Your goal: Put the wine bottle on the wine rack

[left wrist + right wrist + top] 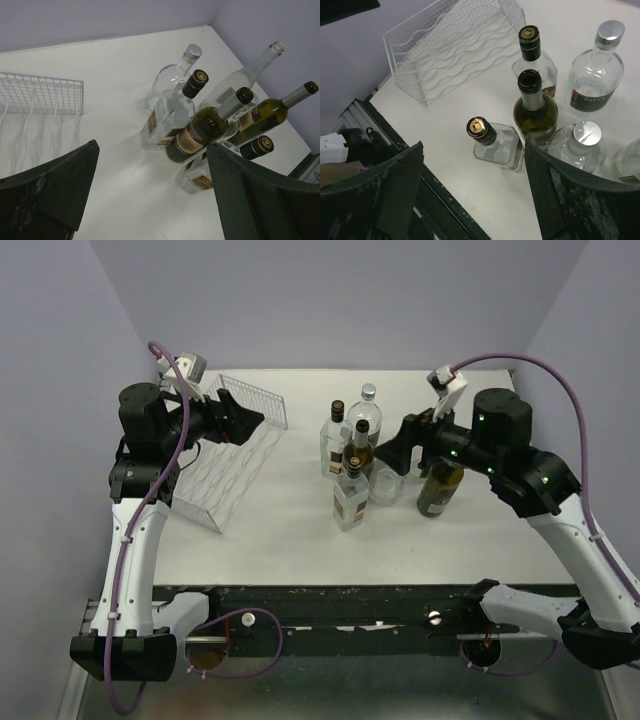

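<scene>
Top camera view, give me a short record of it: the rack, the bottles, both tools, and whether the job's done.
rack: wine rack, left side of the table, no bottle on it
bottles: dark wine bottle upright mid-table among clear bottles
left tool: open, empty, by the rack
right tool: open, empty, beside the bottles
task status: not yet done, no bottle grasped

A robotics lab test cell: bare lavender walls (330, 300) box in a white table (290, 540) on three sides. The left arm (140, 530) and right arm (590, 550) are bolted to a black rail (330, 605) along its near edge, trailing purple cables (560, 375), with a wine rack (225, 480) staged by the left edge
</scene>
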You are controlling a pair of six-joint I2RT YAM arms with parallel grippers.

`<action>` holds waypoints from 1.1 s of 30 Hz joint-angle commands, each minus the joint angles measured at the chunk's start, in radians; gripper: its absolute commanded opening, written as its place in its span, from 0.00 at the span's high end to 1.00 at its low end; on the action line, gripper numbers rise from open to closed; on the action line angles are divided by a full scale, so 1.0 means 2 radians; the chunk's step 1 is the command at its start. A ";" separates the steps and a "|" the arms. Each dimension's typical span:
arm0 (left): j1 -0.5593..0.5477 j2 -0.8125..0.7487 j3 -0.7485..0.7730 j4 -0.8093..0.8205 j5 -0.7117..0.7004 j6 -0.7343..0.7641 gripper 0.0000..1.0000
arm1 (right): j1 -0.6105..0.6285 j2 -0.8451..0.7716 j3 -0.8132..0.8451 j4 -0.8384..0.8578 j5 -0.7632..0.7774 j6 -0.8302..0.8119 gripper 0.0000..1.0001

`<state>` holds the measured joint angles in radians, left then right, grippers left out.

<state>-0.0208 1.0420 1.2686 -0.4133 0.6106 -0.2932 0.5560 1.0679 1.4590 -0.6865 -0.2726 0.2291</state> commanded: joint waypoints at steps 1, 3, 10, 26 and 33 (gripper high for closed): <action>-0.002 -0.012 -0.003 0.040 0.061 -0.010 0.01 | 0.078 0.035 0.001 -0.018 0.108 -0.036 0.11; -0.003 -0.011 -0.002 0.043 0.062 -0.011 0.01 | 0.107 0.059 0.010 -0.020 0.134 -0.042 0.11; -0.003 -0.021 -0.011 0.023 0.038 -0.002 0.01 | 0.144 0.128 0.033 -0.030 0.205 -0.015 0.15; -0.003 -0.051 -0.061 0.027 0.021 0.001 0.01 | 0.189 0.200 0.029 -0.066 0.282 0.020 0.42; -0.003 -0.054 -0.087 0.052 0.043 -0.012 0.01 | 0.191 0.204 0.020 -0.061 0.294 0.021 0.44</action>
<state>-0.0219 0.9539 1.1225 -0.3618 0.6636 -0.3019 0.9302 1.4712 1.5040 -0.8028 0.2676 0.2543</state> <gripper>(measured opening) 0.992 0.586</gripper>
